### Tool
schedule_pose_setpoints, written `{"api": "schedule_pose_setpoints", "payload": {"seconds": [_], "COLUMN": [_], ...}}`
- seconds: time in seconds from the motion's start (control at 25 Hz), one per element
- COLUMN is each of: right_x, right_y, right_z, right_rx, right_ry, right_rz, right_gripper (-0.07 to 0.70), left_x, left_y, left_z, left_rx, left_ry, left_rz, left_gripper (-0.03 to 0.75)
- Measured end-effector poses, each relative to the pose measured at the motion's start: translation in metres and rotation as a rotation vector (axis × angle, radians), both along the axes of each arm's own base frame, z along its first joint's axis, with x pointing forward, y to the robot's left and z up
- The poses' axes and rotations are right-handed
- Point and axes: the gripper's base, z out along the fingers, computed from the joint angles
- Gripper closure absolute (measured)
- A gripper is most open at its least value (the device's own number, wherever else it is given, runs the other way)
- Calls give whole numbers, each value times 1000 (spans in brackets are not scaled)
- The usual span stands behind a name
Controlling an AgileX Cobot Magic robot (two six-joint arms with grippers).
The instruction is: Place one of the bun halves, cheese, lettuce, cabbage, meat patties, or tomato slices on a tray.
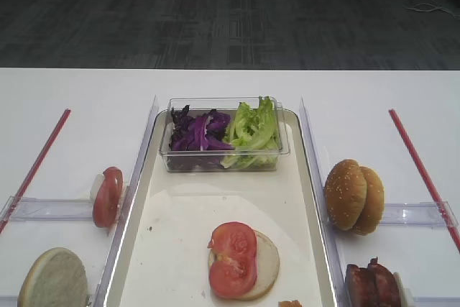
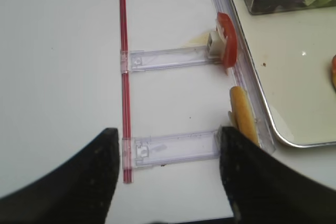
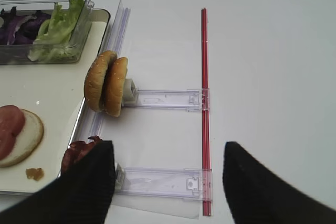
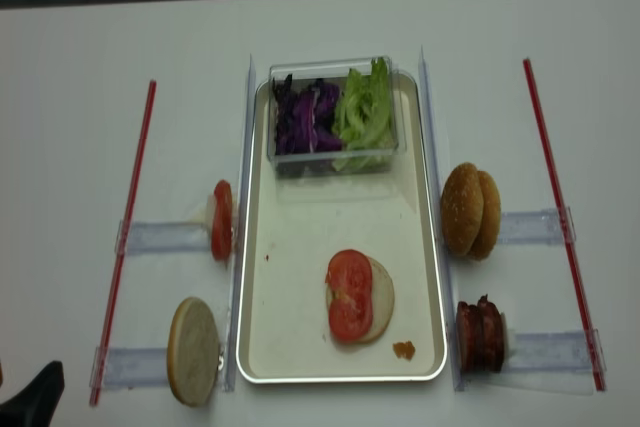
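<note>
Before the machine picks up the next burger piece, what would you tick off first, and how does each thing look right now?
1. Tray has bare room: ok.
2. Pale bun half lies flat on tray, tomato slices on top: ok.
3. Meat patties stand right of tray, untouched: ok.
4. Sesame bun halves upright in their holder: ok.
5. Left gripper jaws open, holding nothing: ok.
6. Right gripper jaws apart, nothing between: ok.

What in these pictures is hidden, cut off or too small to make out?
- Dark reddish-brown meat patties: cut by the bottom edge in exterior high; the black right gripper finger partly hides them in right wrist.
- Small orange scrap on the long cream tray: too small to identify.
- Black left gripper: only blurred fingers show.
</note>
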Motion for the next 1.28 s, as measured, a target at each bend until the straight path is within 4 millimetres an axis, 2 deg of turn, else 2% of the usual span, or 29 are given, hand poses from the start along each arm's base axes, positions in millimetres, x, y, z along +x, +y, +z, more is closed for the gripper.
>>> {"api": "schedule_pose_setpoints", "payload": {"seconds": [0.24, 1.28], "right_x": [0, 0], "right_y": [0, 0], "right_z": [0, 0], "right_rx": [0, -2], "right_ry": [0, 0], "right_rz": [0, -1], "right_gripper": [178, 178], "left_x": [-8, -15], "left_y": [0, 0], "left_z": [0, -2], "left_rx": [3, 18], "left_ry": [-54, -94], "left_rz": [1, -5], "left_gripper": [283, 285]}}
